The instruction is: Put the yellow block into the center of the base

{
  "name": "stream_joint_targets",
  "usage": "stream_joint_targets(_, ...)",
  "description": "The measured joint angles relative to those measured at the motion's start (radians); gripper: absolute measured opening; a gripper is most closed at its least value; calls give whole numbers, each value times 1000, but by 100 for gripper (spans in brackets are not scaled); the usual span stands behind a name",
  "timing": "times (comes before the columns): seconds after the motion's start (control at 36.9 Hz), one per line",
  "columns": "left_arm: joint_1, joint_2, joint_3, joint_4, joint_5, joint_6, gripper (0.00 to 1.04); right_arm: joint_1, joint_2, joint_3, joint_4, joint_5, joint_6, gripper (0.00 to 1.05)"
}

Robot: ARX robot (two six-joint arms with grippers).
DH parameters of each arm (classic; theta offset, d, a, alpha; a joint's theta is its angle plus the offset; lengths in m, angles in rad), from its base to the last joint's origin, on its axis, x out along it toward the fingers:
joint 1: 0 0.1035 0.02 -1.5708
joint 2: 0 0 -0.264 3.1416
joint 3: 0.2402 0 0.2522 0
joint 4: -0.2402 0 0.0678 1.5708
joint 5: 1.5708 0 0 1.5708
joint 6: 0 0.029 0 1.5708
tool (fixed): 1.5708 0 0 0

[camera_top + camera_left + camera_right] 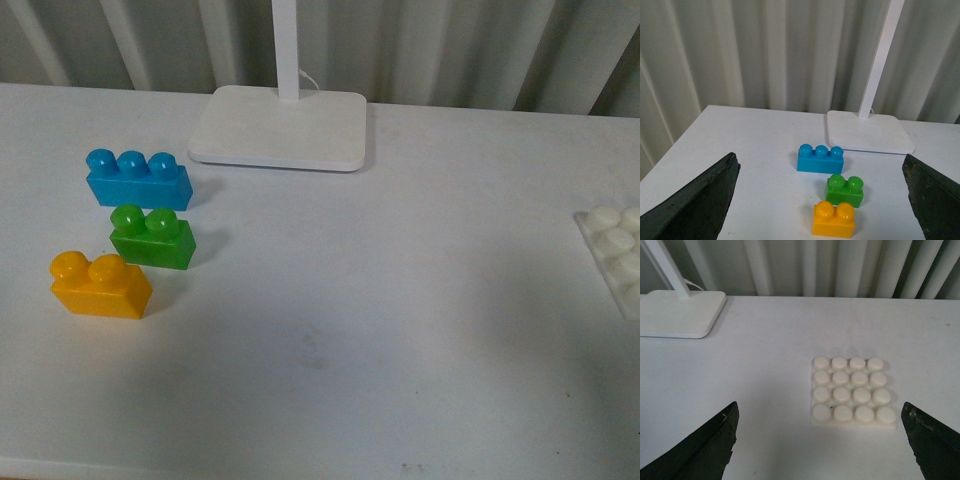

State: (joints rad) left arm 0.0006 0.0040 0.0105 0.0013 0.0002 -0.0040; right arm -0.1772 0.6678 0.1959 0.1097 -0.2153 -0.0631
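The yellow block (100, 285) sits upright on the white table at the front left, two studs up. It also shows in the left wrist view (834, 219), between and ahead of my left gripper's (822, 200) wide-open fingers (695, 205). The base (615, 255), a white studded plate, lies at the right edge of the front view, partly cut off. It shows whole in the right wrist view (852, 392), ahead of my open, empty right gripper (822, 442). Neither gripper shows in the front view.
A green two-stud brick (152, 237) stands just behind the yellow block, and a blue three-stud brick (137, 180) behind that. A smooth white stand with a pole (280, 125) is at the back centre. Grey curtains hang behind the table.
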Motion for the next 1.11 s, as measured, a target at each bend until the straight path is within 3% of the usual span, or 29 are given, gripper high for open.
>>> stream_joint_targets(0.22, 0, 0, 0, 0, 0, 0, 98, -107, 539, 148, 320, -82, -59, 95)
stream_joint_targets(0.49, 0, 0, 0, 0, 0, 0, 98, -187, 1141, 417, 372, -129, -83, 95)
stream_joint_targets(0.79, 0, 0, 0, 0, 0, 0, 98, -165, 1329, 529, 374, -82, -63, 95)
stream_joint_targets(1.11, 0, 0, 0, 0, 0, 0, 98, -42, 1328, 494, 364, -47, -10, 95)
